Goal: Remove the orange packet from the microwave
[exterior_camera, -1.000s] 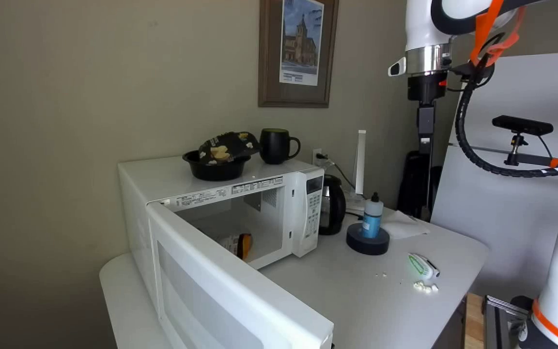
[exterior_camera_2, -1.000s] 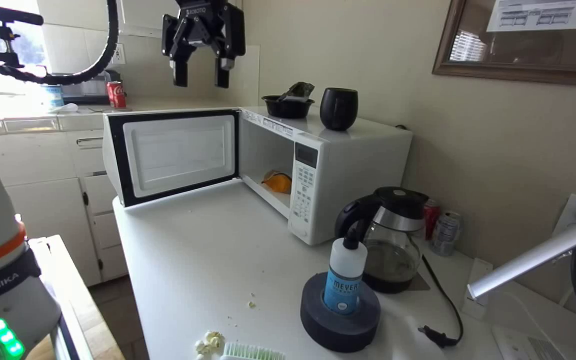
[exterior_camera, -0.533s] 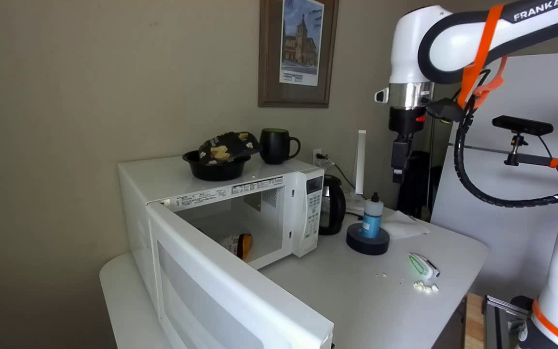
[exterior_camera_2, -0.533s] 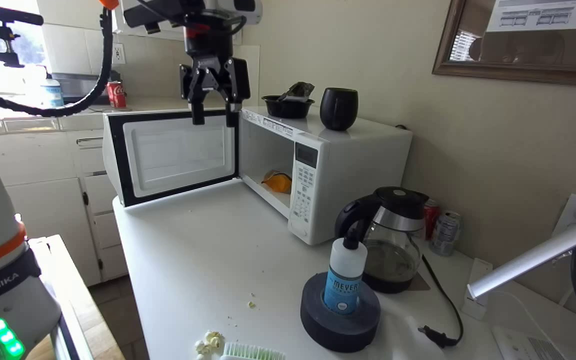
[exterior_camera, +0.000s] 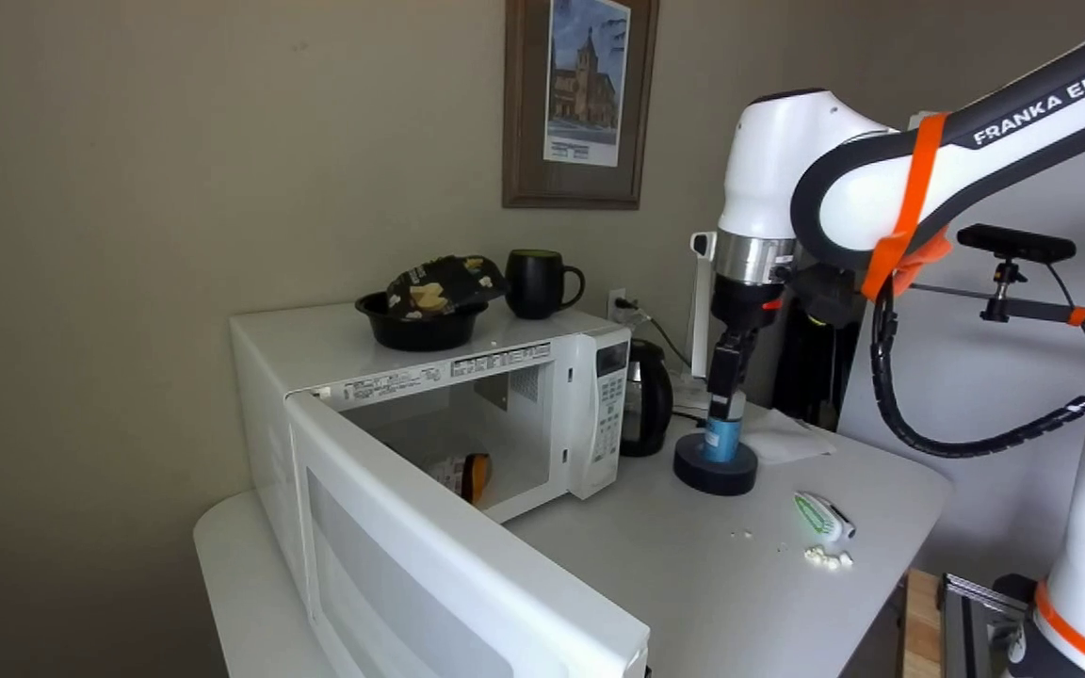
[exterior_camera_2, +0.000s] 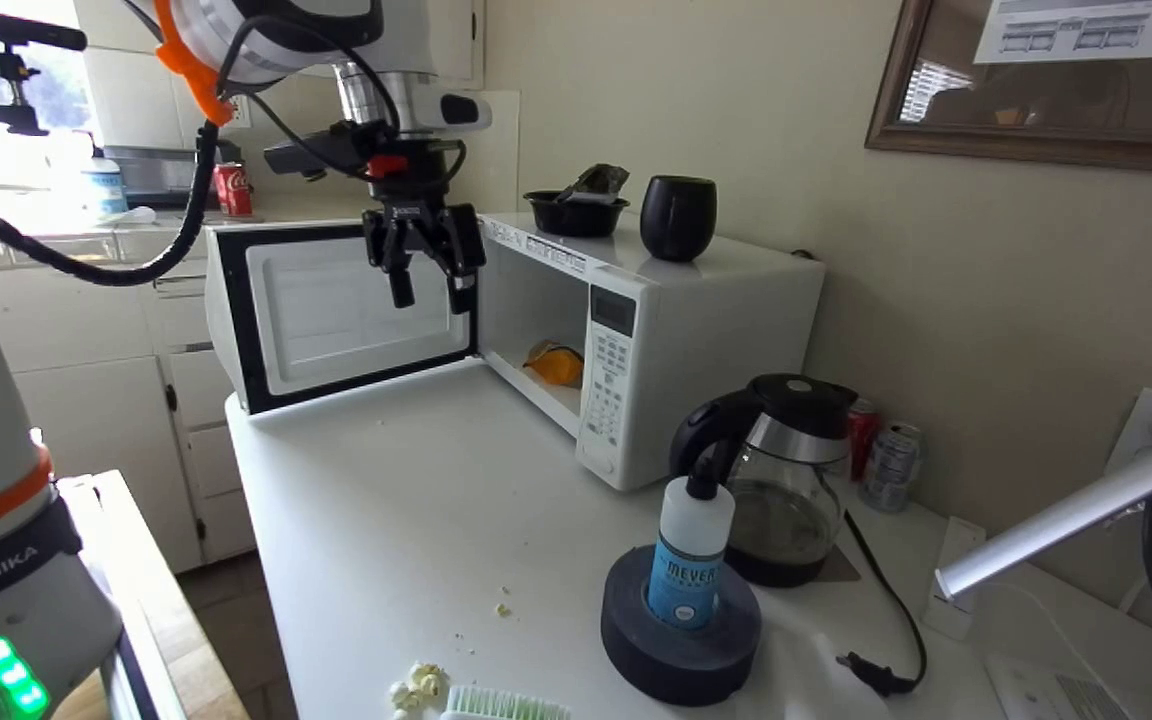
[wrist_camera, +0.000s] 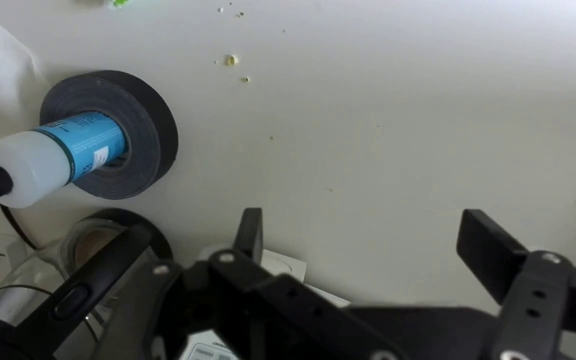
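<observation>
Robotiq gripper (exterior_camera_2: 432, 297): spread, nothing held, presumably to straddle the orange packet (exterior_camera_2: 558, 366). Packet lies inside the white microwave (exterior_camera_2: 726, 325); door (exterior_camera_2: 331, 320) swung wide (likely to allow reaching in).

Has a beige wall (exterior_camera: 128, 169) along the counter's (exterior_camera_2: 406, 480) back edge; opens past a corner onto white cabinets (exterior_camera_2: 111, 420) and a bright window (exterior_camera_2: 58, 75), with dark floor (exterior_camera_2: 231, 610) below the front edge.

FRANKA EMIKA on arm (exterior_camera: 999, 174), MEYER (bottle (exterior_camera_2: 690, 555))
</observation>
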